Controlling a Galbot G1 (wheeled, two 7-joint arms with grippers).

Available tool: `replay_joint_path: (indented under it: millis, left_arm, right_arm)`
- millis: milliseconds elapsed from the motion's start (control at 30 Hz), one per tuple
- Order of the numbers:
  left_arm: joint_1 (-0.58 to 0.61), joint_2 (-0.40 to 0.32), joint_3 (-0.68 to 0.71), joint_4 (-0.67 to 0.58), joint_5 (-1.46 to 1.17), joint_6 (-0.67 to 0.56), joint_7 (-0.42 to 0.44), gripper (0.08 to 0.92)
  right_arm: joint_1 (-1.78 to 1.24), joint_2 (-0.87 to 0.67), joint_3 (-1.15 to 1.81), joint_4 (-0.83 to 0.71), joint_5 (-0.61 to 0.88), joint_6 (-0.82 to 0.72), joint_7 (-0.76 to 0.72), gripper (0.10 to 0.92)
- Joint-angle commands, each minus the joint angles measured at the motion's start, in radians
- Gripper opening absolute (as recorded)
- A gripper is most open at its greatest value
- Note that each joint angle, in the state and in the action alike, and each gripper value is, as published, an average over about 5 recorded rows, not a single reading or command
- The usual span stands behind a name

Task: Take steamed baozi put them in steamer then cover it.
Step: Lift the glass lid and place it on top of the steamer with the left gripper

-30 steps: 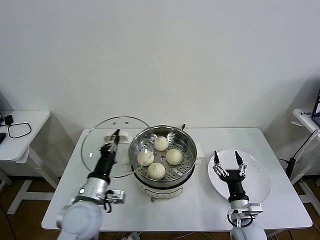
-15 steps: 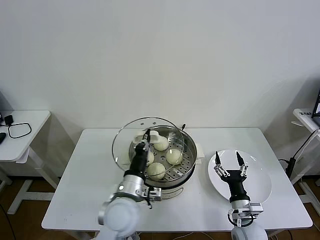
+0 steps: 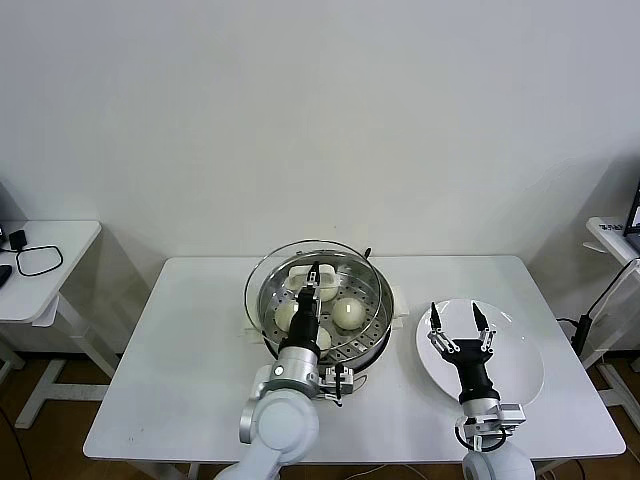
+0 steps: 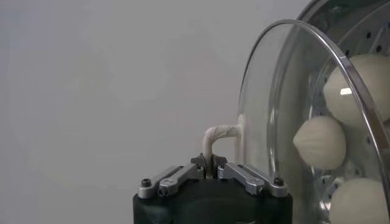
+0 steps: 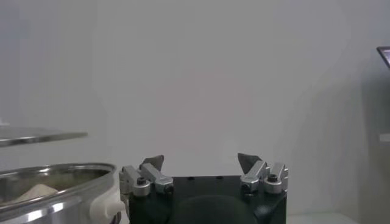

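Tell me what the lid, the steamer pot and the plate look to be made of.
Lid: clear glass, buns visible through it, thin shiny metal rim, white probably plastic handle held by the left tool.
Steamer: polished steel, mirror-like wall, perforated tray.
Plate: glossy white, probably ceramic or melamine.

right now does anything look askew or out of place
Only the glass lid: the left pincer holds its handle, and it hangs off-centre over the steamer, not seated. The buns sit neatly inside.
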State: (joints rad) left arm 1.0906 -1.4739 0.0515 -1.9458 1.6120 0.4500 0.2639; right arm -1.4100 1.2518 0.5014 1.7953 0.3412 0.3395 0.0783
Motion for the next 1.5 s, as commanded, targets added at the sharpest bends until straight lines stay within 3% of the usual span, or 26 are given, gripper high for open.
replay_joint_path:
  millis: [33, 800, 1500]
  left_arm:
    - [-0.007, -0.06, 0.022, 0.057, 0.045, 0.018, -0.011, 0.185]
    - [0.01, -0.106, 0.015, 0.113, 0.068, 0.0, -0.078, 0.185]
    - [0.027, -0.104, 0.001, 0.134, 0.068, -0.016, -0.107, 0.185]
  right_arm:
    - [0.001, 0.0, 0.0, -0.001, -0.002, -0.001, 0.0, 0.823]
    - [0.006, 0.004, -0.006, -0.02, -0.014, 0.001, -0.005, 0.823]
    - [0.014, 0.006, -0.017, -0.029, -0.02, 0.0, -0.007, 0.823]
